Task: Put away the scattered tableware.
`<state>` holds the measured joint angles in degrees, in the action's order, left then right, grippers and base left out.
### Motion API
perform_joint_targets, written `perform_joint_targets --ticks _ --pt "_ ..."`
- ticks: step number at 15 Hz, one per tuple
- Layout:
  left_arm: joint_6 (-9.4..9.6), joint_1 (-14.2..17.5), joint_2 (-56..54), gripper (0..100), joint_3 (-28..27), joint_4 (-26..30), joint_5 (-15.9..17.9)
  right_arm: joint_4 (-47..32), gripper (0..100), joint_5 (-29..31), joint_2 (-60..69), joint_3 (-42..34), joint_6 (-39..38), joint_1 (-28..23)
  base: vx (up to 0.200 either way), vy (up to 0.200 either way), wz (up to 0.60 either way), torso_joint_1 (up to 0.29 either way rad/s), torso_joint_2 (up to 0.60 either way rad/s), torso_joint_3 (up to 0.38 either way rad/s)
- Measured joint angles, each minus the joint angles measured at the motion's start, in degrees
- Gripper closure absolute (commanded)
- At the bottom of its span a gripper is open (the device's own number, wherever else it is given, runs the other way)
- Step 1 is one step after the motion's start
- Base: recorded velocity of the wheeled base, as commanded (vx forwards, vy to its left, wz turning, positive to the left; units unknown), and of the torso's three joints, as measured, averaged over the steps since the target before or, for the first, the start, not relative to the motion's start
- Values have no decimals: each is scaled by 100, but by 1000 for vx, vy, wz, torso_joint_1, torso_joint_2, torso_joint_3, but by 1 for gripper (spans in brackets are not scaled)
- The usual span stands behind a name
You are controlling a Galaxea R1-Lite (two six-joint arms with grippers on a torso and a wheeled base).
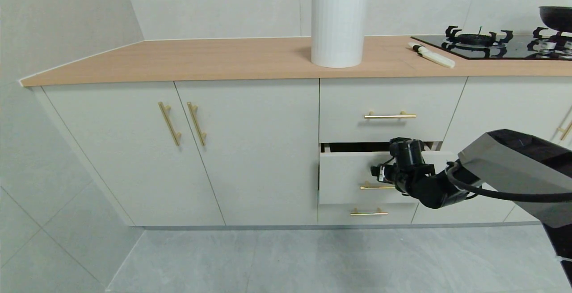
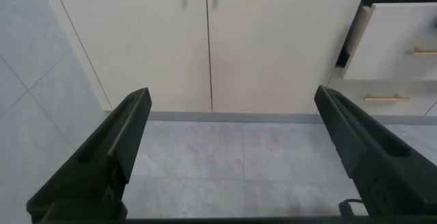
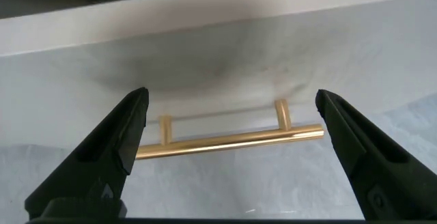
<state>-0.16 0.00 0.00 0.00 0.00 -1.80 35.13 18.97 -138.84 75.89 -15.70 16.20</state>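
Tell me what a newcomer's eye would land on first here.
First comes the tall white ribbed cylinder standing on the wooden counter. Next is the middle drawer, partly out, with the right gripper open in front of its gold handle. A white utensil lies beside the black hob.

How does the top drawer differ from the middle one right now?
The top drawer is shut flush; the middle drawer is pulled partly out. The top handle is free; the middle handle has the open right gripper at it. Both have pale fronts and gold bar handles.
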Motion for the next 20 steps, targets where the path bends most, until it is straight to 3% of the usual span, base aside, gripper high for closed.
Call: perform_joint_targets --ticks 14,20 --pt "0 0 0 0 0 0 -2 234 0 511 -625 1129 -189 -386 0 0 0 0 0 0" --pt "0 0 0 0 0 0 -2 233 0 579 -717 1267 -193 -411 0 0 0 0 0 0"
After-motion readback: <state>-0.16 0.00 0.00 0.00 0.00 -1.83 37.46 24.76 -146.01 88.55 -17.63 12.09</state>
